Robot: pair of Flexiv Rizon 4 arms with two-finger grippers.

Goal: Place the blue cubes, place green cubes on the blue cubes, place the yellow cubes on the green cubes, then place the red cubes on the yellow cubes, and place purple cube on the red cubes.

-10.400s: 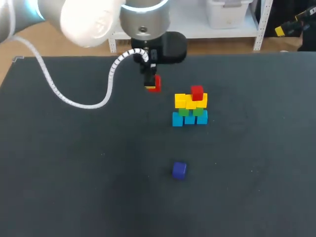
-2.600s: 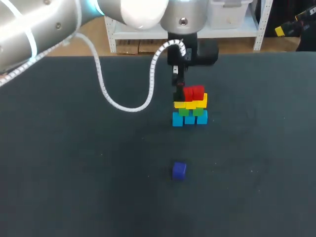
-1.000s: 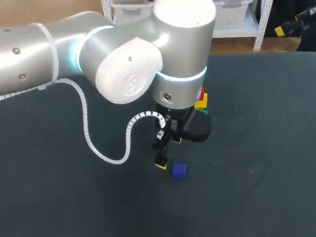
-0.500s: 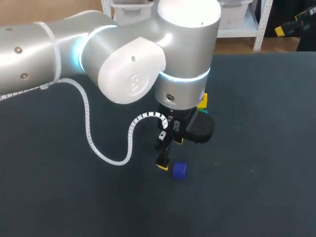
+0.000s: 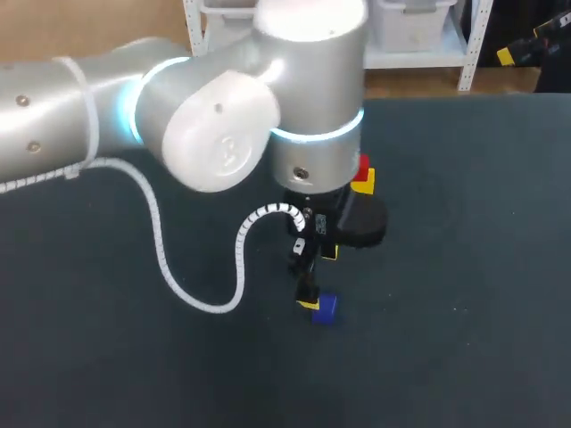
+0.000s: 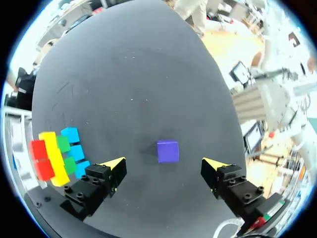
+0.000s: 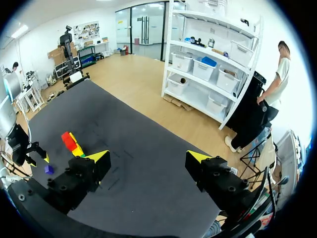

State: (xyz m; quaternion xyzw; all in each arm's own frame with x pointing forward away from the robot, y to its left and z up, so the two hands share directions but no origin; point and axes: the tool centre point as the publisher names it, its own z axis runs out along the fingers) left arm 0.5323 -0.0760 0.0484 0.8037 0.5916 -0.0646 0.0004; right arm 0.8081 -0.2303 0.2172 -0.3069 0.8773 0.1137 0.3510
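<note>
Nearer than half a second earlier, the left end effector (image 6: 163, 163) hung with fingers spread wide, gripping nothing; the purple cube (image 6: 168, 151) lay ahead between them, near the desk's (image 5: 464, 267) middle; the stack (image 6: 54, 158) of blue, green, yellow and red cubes stood towards the far edge; only the purple cap seemingly remained.

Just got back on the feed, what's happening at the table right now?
The left pincer is above the purple cube, open, with the cube lying below its spread fingers but not gripped. Beside it stands the stack: blue cubes at the bottom, then green cubes, yellow cubes and red cubes on top. Only the purple cube is not yet on it. The right pincer is open and empty, away from the cubes.
</note>
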